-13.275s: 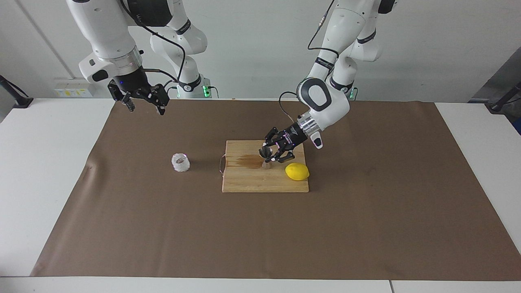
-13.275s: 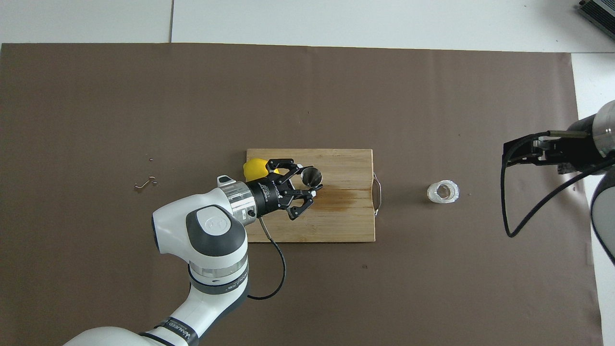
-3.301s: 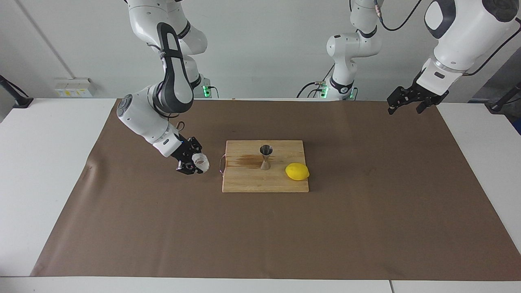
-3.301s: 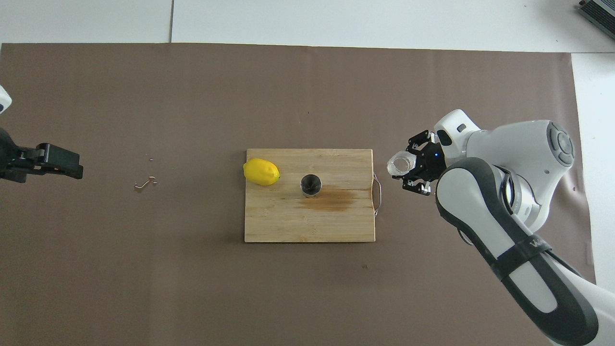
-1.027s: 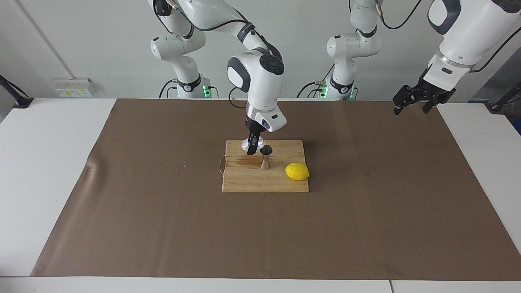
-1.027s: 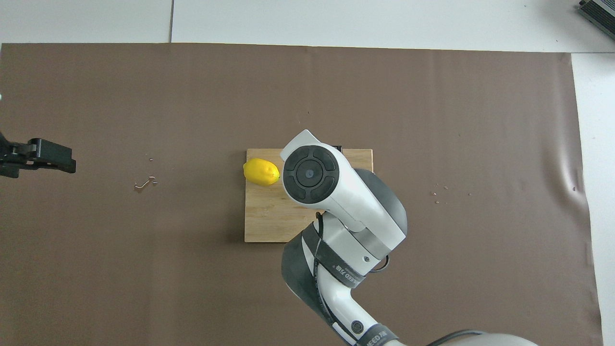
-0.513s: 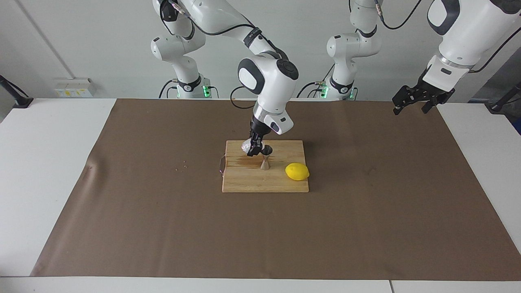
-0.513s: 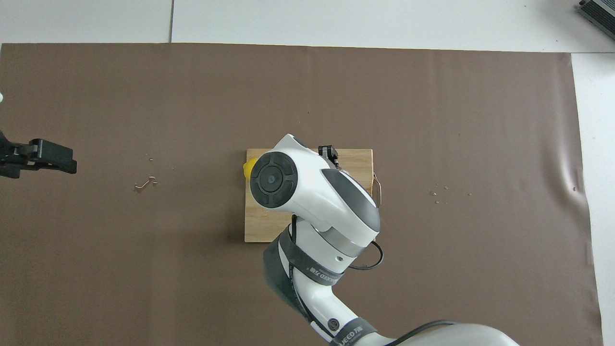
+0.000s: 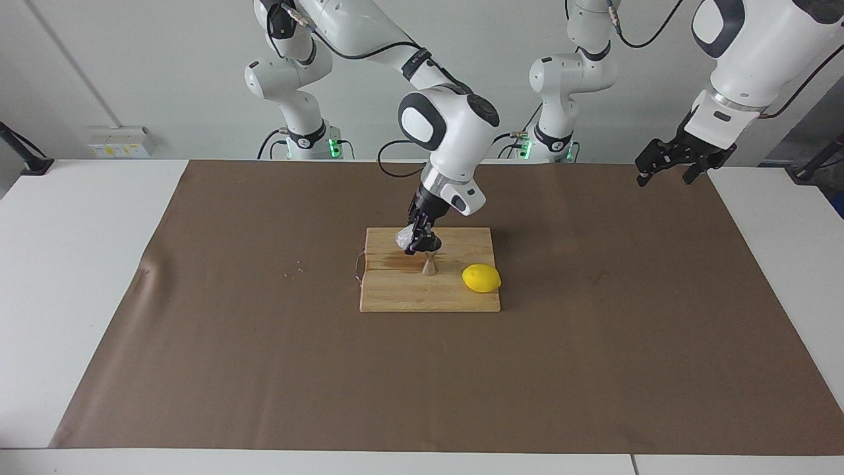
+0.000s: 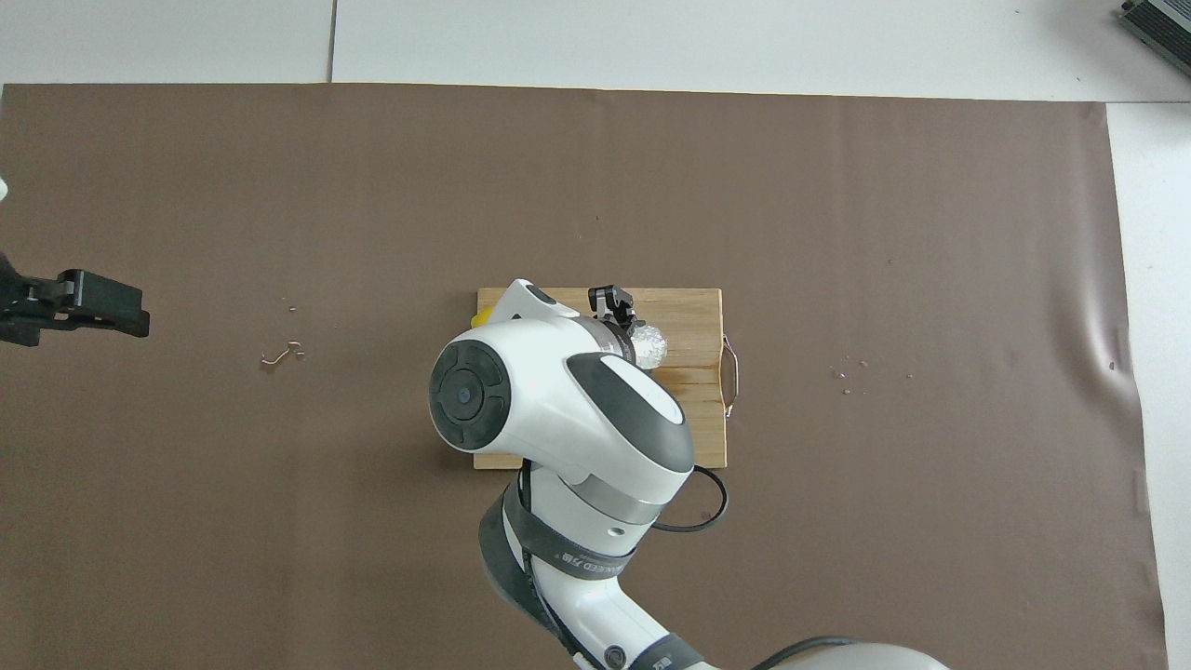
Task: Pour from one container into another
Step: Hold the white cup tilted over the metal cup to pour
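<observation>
Whitish crinkled translucent cup (image 9: 403, 237) clamped in right pincer (image 9: 417, 240), tipped over shiny steel hourglass jigger (image 9: 430, 260) upright just below on cutting board (image 9: 395, 293), left pincer (image 9: 672, 161) waiting aloft, spread open.

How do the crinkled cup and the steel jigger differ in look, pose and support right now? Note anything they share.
The crinkled cup is whitish and translucent; the steel jigger is shiny metal with a narrow waist. The cup is tilted in the air, gripped by the right hand; the jigger stands upright on the cutting board, unheld. Both are small containers over the same board.
</observation>
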You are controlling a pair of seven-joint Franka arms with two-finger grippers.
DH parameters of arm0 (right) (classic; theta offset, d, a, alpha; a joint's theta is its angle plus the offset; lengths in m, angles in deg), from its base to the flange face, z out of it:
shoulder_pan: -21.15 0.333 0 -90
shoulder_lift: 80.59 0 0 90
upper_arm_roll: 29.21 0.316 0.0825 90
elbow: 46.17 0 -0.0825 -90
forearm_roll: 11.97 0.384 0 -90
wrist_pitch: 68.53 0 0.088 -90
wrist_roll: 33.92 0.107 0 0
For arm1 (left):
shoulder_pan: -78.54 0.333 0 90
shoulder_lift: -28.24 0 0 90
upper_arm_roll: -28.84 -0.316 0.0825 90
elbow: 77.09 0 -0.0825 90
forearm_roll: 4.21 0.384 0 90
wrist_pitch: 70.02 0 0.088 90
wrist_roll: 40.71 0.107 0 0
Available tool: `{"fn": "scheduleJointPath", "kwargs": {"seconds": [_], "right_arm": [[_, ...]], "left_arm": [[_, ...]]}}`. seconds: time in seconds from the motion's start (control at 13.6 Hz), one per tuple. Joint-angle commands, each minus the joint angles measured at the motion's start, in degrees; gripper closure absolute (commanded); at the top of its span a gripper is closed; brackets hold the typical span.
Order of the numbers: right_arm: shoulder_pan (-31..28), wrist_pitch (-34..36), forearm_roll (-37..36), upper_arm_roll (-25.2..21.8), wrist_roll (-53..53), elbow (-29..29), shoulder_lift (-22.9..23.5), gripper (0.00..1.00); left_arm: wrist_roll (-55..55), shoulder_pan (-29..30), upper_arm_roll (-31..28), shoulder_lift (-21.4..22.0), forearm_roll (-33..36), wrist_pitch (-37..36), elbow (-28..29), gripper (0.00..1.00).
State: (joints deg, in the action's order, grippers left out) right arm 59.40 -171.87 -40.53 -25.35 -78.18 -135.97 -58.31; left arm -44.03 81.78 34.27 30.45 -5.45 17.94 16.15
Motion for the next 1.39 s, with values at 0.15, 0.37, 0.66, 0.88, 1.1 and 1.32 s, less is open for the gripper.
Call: {"fn": "scheduleJointPath", "kwargs": {"seconds": [0.15,0.37,0.66,0.88,1.1,1.32], "right_arm": [[0.68,1.65,-4.04,0.27,1.19,1.65,0.66,0.8],[0.77,1.83,-5.45,0.27,1.19,1.57,0.57,0.8],[1.38,2.09,-7.12,0.27,1.28,1.04,0.57,0.8],[1.47,2.09,-7.91,0.27,1.28,0.69,0.57,0.8],[1.47,1.66,-9.14,0.36,1.36,-0.8,0.22,0.8],[1.47,1.65,-9.49,0.36,1.02,-1.16,0.13,0.8]], "left_arm": [[0.51,-0.68,-0.6,0.26,-0.35,0.89,0.81,0.0],[0.51,-0.68,-0.6,0.26,-0.35,0.89,0.81,0.0],[0.51,-0.68,-0.6,0.26,-0.35,0.89,0.81,0.0],[0.51,-0.68,-0.6,0.17,-0.35,0.98,0.81,0.0],[0.51,-0.68,-0.6,0.17,-0.35,0.98,0.81,0.0],[0.42,-0.68,-0.6,0.08,-0.35,1.07,0.89,0.0]]}}
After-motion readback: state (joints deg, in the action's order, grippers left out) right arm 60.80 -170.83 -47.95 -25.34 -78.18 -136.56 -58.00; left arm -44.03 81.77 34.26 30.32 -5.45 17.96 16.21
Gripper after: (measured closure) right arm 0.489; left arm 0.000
